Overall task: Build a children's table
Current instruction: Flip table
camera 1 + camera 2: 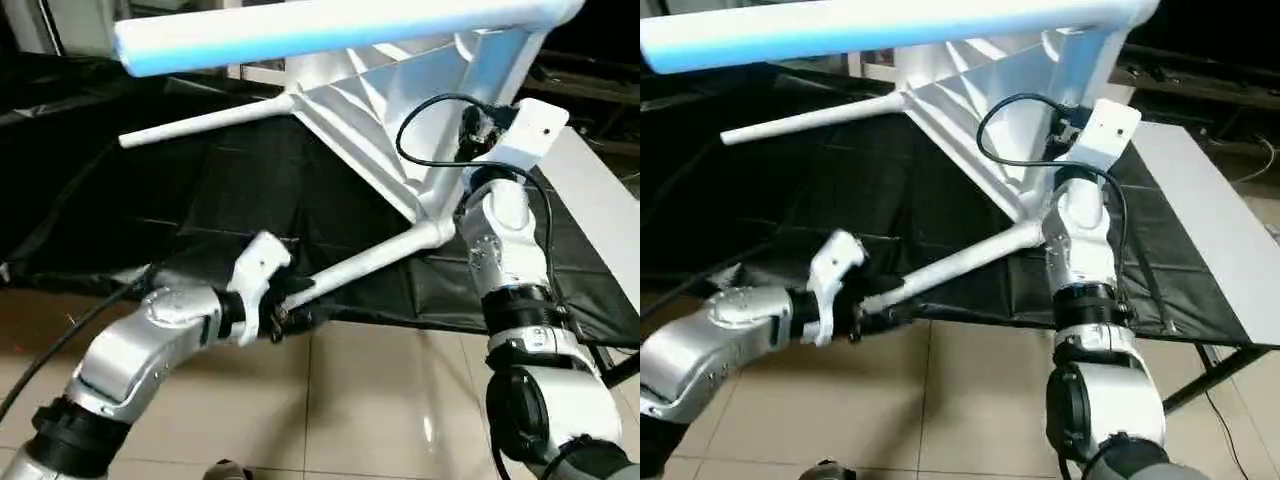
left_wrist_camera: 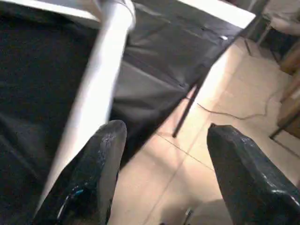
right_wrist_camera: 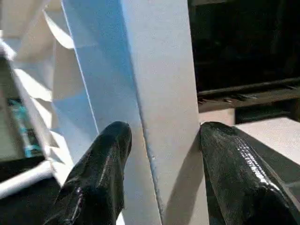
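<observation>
Two grippers at work: nearest, left gripper (image 2: 161, 178) spread wide, one finger beside the lowest leg (image 1: 360, 262) past the black-draped bench's (image 1: 200, 200) near edge; farther, right gripper (image 3: 161, 178) straddling the tilted tabletop's (image 1: 390, 100) rim, grip impossible to tell; beyond, two more legs (image 1: 205, 122) jutting out.

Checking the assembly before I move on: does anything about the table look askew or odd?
Yes. The tabletop is tipped up on edge over the black cloth, its three visible legs sticking out sideways. The right hand straddles its rim; the left hand stands open beside the nearest leg.
</observation>
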You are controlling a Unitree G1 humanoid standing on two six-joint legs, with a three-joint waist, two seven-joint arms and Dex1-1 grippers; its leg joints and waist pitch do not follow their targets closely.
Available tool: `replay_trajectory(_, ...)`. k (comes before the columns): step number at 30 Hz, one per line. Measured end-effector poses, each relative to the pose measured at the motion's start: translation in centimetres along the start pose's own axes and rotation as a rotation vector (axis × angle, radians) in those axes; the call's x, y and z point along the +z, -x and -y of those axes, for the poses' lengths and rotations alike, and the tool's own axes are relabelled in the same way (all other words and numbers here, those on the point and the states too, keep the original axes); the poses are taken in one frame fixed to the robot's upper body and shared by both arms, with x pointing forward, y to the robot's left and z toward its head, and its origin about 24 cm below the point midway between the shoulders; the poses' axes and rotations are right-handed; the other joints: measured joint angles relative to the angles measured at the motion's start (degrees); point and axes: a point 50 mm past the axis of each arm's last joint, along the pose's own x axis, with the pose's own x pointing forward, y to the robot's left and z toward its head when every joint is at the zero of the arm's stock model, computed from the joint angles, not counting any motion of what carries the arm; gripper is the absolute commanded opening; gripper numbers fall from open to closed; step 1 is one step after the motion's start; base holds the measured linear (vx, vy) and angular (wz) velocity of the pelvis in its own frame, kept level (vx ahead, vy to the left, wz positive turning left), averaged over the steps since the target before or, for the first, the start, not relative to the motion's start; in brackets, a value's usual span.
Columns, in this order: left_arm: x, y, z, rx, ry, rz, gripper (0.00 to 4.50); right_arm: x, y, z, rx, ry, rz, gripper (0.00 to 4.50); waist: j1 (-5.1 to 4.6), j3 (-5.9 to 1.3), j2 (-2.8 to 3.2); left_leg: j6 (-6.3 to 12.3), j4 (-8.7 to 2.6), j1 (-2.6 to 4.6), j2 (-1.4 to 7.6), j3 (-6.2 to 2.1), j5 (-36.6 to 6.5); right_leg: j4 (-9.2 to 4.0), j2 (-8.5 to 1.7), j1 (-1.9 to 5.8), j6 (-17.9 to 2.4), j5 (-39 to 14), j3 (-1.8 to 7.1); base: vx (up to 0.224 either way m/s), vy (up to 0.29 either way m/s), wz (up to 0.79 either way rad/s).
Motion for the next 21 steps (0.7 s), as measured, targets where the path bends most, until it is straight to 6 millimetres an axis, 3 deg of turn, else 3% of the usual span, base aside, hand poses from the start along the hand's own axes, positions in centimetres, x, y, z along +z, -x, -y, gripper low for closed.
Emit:
replay_trajectory(16, -0.9, 0.0, 0.5, -0.048, -0.018, -0.085, 3.10, 2.0, 1.5, 1.7, 0.224, -0.042, 0.063, 2.54, 0.18, 0.03, 0.05, 0.00, -0.10, 0.15, 0.00, 0.01, 0.0, -0.01, 0.00, -0.01, -0.1, 0.1, 0.12, 0.000, 0.000, 0.00)
replay_trajectory(21, -1.7, 0.8, -0.1, -0.023, -0.039, -0.172, 3.10, 2.6, 2.8, 3.2, 0.439, -0.037, 0.000, 2.54, 0.72, 0.03, 0.05, 0.00, -0.11, 0.16, 0.01, 0.00, 0.0, -0.08, -0.01, 0.02, -0.1, 0.1, 0.16, 0.000, 0.000, 0.00)
